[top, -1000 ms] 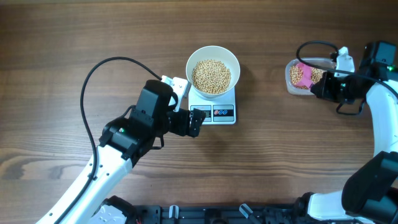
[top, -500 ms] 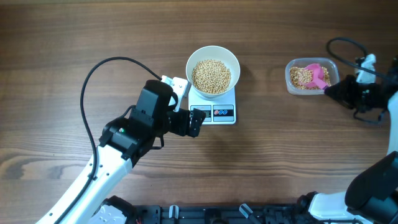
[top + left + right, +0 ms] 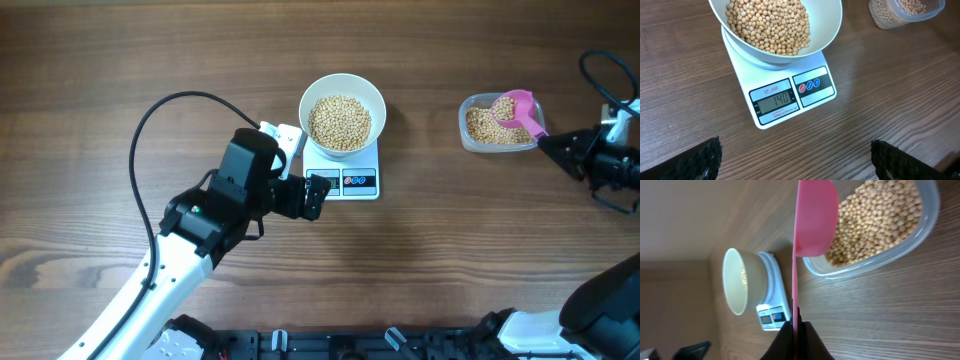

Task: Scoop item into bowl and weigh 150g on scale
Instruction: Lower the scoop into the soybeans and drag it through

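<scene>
1. Pale-tan beans (image 3: 340, 122) fill much of the white bowl (image 3: 312, 95). None can be seen loose on the wood.
2. Bowl sits on the white scale (image 3: 360, 182) at mid-table and covers its far part. The front strip shows on the near side.
3. Grey display (image 3: 773, 100) appears to read 140. A dark button panel (image 3: 813, 85) lies just right of it.
4. Left gripper (image 3: 315, 195) hovers just near-left of the scale and does not touch it. Its jaws are spread wide and hold nothing. In the left wrist view, one dark finger pad (image 3: 702, 160) shows at each lower corner, with bare wood between them.
5. Clear plastic tub (image 3: 480, 135) stands at far right, well apart from the scale, with more beans inside.
6. Pink scoop (image 3: 518, 108) has its cup over the tub's right end, and its handle runs right and nearward.
7. Right gripper (image 3: 796, 337) is pinched tight on the end of that handle, just right of the tub. The wrist view shows the scoop edge-on. The cup carries beans.
8. Brown wood-grain table (image 3: 450, 260) lies under everything. A black cable (image 3: 150, 130) loops over the left arm.
</scene>
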